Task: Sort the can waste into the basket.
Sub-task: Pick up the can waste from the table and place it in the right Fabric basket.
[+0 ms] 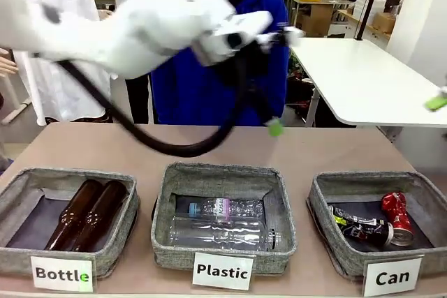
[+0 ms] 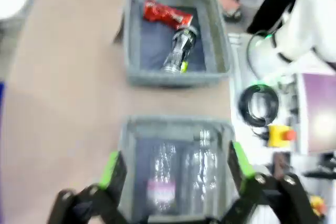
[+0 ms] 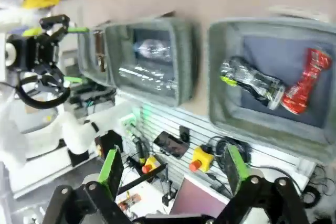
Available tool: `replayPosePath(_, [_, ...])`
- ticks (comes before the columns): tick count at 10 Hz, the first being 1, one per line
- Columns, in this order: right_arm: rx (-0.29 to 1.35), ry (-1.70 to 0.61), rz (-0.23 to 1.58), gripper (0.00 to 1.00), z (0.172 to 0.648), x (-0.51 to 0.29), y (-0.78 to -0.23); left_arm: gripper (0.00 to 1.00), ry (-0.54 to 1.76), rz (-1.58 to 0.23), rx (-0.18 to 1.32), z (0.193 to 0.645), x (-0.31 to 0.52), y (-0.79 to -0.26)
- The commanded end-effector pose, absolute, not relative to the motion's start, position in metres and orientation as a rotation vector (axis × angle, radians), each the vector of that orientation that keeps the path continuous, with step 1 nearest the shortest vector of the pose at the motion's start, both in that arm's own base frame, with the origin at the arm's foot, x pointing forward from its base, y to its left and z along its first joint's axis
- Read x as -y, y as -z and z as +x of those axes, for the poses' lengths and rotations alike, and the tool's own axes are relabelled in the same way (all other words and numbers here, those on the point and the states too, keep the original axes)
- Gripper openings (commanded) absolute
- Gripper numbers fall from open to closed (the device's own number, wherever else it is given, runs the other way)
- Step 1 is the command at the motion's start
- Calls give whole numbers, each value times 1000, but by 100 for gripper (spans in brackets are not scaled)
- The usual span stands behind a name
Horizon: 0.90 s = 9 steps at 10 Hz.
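Both crushed cans lie inside the grey "Can" basket at the front right: the red can and the dark blue-black can beside it. The left wrist view has the red can and the dark can in that basket farther off. My left gripper is open and empty above the "Plastic" basket. In the front view its green fingertip hangs over the table's far side, blurred. My right gripper is open and empty, high up. Beyond it are the Can basket, the red can and the dark can.
The "Plastic" basket holds clear bottles. The "Bottle" basket holds two brown glass bottles. A person in blue stands at the far side. A white table stands at the back right.
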State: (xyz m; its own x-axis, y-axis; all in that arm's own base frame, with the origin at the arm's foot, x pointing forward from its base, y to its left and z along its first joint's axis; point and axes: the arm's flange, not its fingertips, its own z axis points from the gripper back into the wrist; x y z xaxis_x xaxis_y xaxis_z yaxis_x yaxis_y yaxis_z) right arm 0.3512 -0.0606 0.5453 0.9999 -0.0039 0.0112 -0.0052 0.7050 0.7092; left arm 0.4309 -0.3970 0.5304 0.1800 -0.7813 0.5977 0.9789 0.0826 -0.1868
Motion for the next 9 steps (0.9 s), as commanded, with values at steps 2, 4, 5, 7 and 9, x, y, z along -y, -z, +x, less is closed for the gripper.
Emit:
replayPosePath(2, [28,9,945,100,370,-23,-504,100,761,-823,327,411,260,-523])
replayPosePath(4, [42,-4,1088,100,372,-56,-487,100,547,-950,344,398,180,-513])
replayPosePath(5, [47,-19,1183,100,373,-56,-490,100,431,-1006,382,390,137,-504])
replayPosePath(7, [68,18,1343,100,379,-45,-497,100,250,-1125,460,369,68,-471])
replayPosePath(9, [43,31,1255,100,375,-55,-498,100,313,-1059,371,388,83,-485])
